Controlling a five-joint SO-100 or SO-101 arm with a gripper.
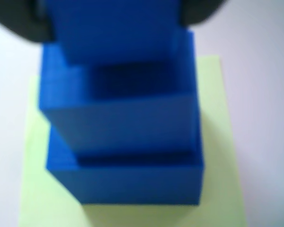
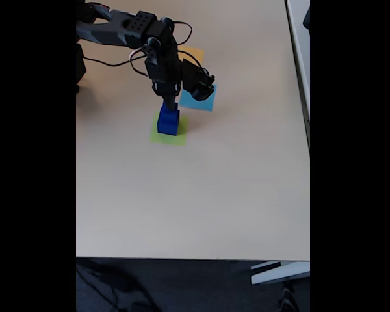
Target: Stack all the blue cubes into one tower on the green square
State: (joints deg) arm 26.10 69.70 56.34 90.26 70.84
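Note:
In the wrist view, two blue cubes stand as one tower on the green square (image 1: 217,142). The large cube (image 1: 132,182) is at the bottom and the medium cube (image 1: 123,120) rests on it. The small cube (image 1: 113,33) is held just above them, blurred and close to the lens. My gripper (image 1: 113,21) has a dark finger pressed against each side of the small cube and is shut on it. In the fixed view the gripper (image 2: 167,103) points straight down onto the tower (image 2: 168,122), which stands on the green square (image 2: 179,138).
A light-blue flat square (image 2: 200,99) lies just right of the gripper in the fixed view, and an orange flat square (image 2: 195,53) shows behind the arm. The arm reaches in from the top left. The table's right edge (image 2: 308,130) is far off.

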